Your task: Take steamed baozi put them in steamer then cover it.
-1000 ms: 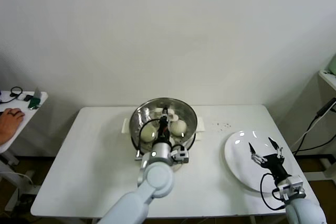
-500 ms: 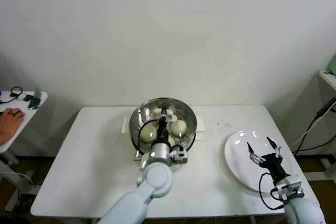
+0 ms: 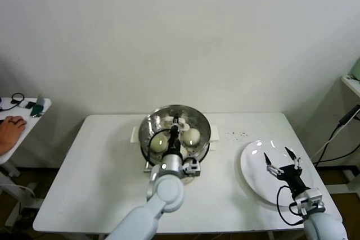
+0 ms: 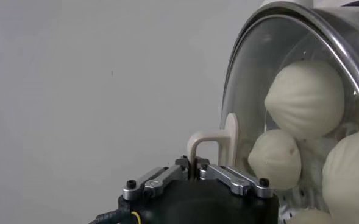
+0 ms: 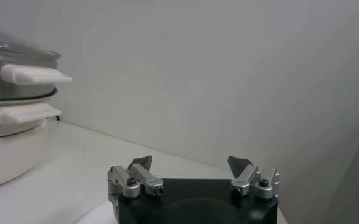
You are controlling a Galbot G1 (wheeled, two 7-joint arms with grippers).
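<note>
Inside one steamer, four baozi; left pincer clenched on cover handle; right pincer released.

Soft, even light fills the room, apparently from overhead, and the white table shows only faint shadows. Bright glare spots sit on the plate, and the cover carries pale reflections through which the steamed baozi look slightly hazy. In the wrist views the background wall is smooth and featureless, perhaps out of focus.
</note>
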